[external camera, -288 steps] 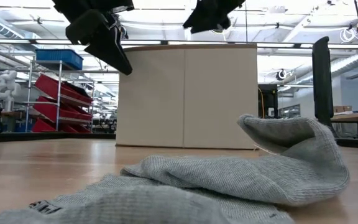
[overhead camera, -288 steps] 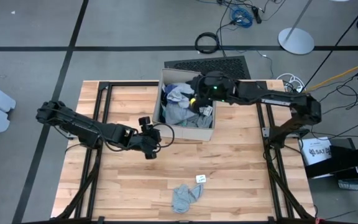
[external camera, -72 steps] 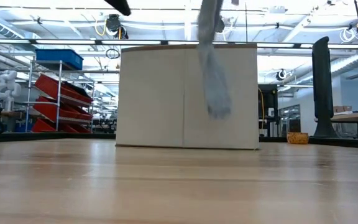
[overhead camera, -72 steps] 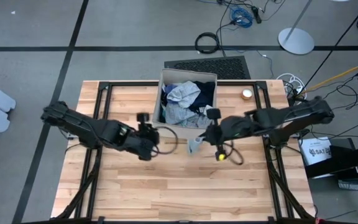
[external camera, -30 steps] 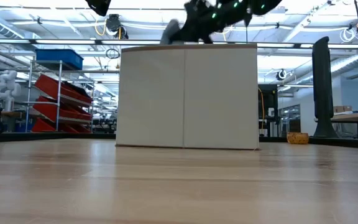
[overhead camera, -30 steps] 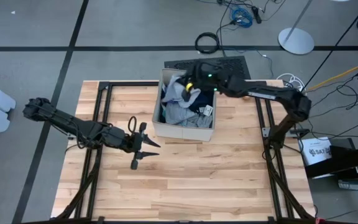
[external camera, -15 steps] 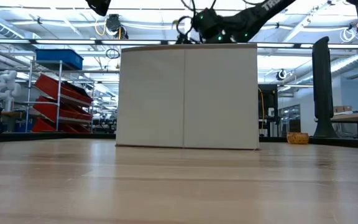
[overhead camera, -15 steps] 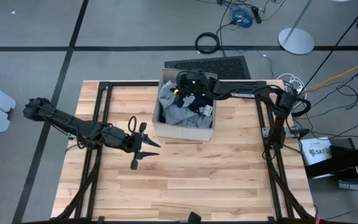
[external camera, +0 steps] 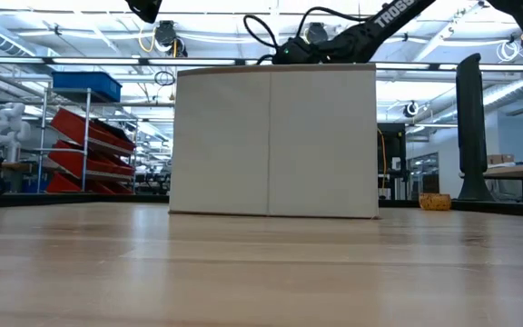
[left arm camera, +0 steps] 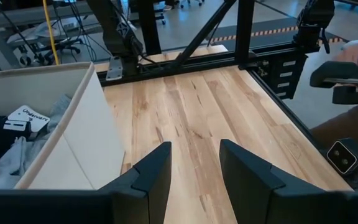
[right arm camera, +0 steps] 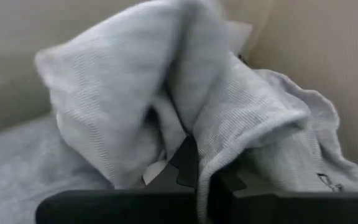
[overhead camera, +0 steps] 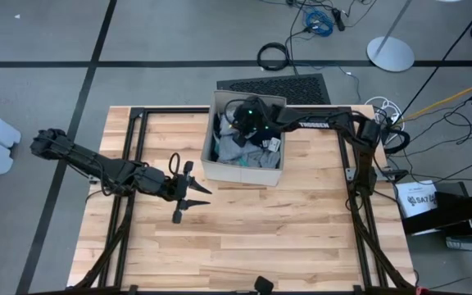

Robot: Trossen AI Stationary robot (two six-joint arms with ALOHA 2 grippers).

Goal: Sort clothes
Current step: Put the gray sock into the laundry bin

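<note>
The beige fabric box [overhead camera: 213, 131] stands at the table's far middle, full of clothes [overhead camera: 234, 152]: grey pieces and a dark navy one. My right gripper [overhead camera: 247, 124] reaches down into the box from the right and is shut on a grey garment [right arm camera: 117, 106], which bunches up before its fingers. In the low view only the right arm [external camera: 352, 41] shows above the box [external camera: 275, 141]. My left gripper [overhead camera: 188, 193] hovers open over bare wood, left of the box's near corner, touching nothing [left arm camera: 194, 174]. My right gripper pinches a fold of the grey garment [right arm camera: 219, 155] between its two shut fingers [right arm camera: 185, 163], coming from above inside the box. The cloth drapes slack over and around the fingers. It rests on the other clothes in the box. How many layers are held I cannot tell.
The box's near wall [left arm camera: 92, 140] stands close to my left gripper's left side. Open wooden table [overhead camera: 252, 238] spreads across the near half. A small yellowish round thing [external camera: 434, 202] sits at the far right. Black frame rails [overhead camera: 129, 164] run along both table sides.
My right gripper has gone down from above the box's rim into the box, carrying the grey garment, which now lies bunched on the other clothes. It has stayed shut.
</note>
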